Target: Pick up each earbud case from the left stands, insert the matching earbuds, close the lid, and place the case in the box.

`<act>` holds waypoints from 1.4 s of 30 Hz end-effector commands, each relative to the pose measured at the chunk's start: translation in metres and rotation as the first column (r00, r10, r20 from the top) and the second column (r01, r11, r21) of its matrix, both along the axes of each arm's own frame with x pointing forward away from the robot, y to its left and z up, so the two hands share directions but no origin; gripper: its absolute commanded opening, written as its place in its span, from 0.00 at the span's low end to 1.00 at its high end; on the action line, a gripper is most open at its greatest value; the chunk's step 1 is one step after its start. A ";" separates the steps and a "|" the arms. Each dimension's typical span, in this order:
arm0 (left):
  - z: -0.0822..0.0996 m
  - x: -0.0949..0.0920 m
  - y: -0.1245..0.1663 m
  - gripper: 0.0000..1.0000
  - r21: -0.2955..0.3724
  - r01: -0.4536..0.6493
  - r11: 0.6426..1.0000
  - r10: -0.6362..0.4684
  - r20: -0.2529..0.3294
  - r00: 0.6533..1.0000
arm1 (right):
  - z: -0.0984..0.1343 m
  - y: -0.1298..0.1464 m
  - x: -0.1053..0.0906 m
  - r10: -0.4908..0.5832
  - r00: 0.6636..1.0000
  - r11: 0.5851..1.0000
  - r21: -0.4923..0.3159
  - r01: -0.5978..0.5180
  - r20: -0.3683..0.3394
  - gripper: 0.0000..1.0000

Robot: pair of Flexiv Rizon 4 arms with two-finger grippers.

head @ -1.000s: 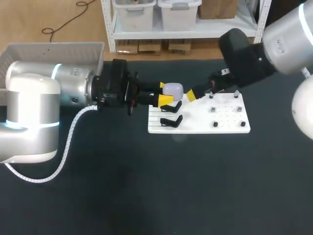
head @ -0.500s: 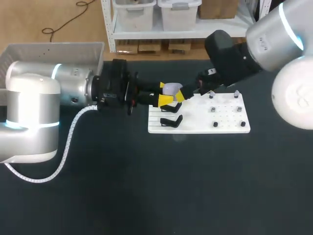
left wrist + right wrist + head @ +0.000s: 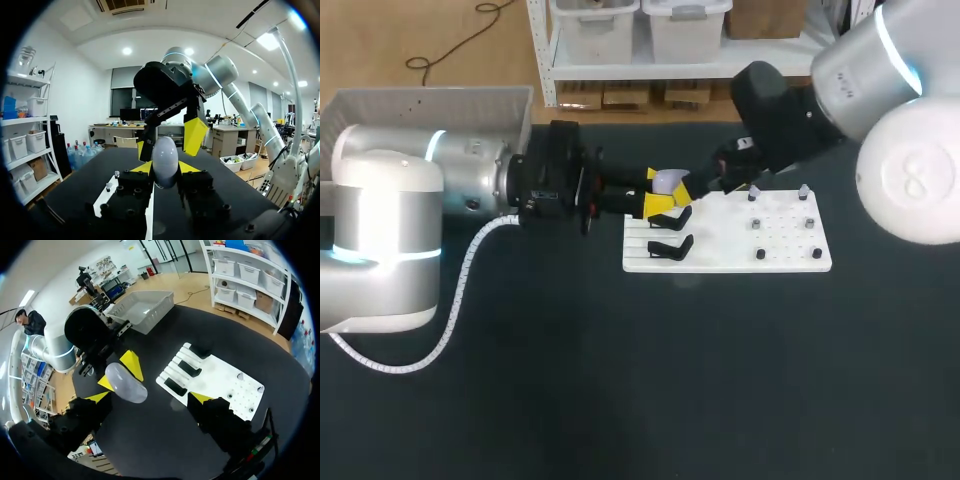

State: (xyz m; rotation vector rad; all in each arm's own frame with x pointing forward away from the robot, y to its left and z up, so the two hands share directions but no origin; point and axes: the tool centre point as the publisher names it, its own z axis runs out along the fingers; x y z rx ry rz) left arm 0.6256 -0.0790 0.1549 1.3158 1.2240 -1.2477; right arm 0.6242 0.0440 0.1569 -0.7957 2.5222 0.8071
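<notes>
My left gripper [image 3: 657, 190] is shut on a pale lavender earbud case [image 3: 670, 181], held above the far left corner of the white board [image 3: 725, 262]. In the left wrist view the case [image 3: 165, 160] stands upright between my own yellow tips [image 3: 164, 168]. My right gripper [image 3: 688, 187] comes in from the far right, open, with its yellow fingers [image 3: 194, 136] on either side of the case's top, whether touching I cannot tell. In the right wrist view the case [image 3: 125, 382] lies ahead of the open right gripper [image 3: 149, 397]. Small earbuds [image 3: 757, 224] sit on the board's right half.
Three empty black stands [image 3: 670, 247] remain on the board's left half. A grey box [image 3: 430, 100] sits at the table's far left corner, also seen as the box [image 3: 142, 310] behind my left arm. Dark table surface spreads in front of the board.
My right arm has swung left, bringing its open gripper from over the board's far edge up to the case. The left arm and the case have stayed put.
</notes>
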 end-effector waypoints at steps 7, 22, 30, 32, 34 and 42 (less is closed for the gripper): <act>-0.001 0.000 0.000 0.00 -0.003 -0.002 1.000 0.002 0.003 1.000 | -0.002 -0.001 0.008 -0.010 1.000 1.000 0.013 0.010 0.001 1.00; -0.001 0.000 0.000 0.00 -0.003 -0.002 1.000 0.002 0.003 1.000 | 0.029 -0.015 0.021 -0.052 0.987 0.999 0.019 0.050 0.152 1.00; -0.001 0.000 0.000 0.00 -0.003 -0.002 1.000 0.002 0.003 1.000 | 0.044 -0.058 0.041 -0.032 0.960 0.962 -0.251 0.104 0.278 1.00; -0.001 0.000 0.000 0.00 -0.003 -0.002 1.000 0.002 0.003 1.000 | 0.041 -0.070 0.048 -0.034 0.961 0.940 -0.319 0.125 0.276 1.00; -0.001 0.000 0.000 0.00 -0.003 -0.002 1.000 0.002 0.003 1.000 | 0.034 -0.082 0.055 -0.048 0.963 0.910 -0.385 0.151 0.265 1.00; -0.001 0.000 0.000 0.00 -0.003 -0.002 1.000 0.002 0.003 1.000 | -0.005 -0.119 0.073 -0.159 0.974 0.843 -0.490 0.221 0.164 1.00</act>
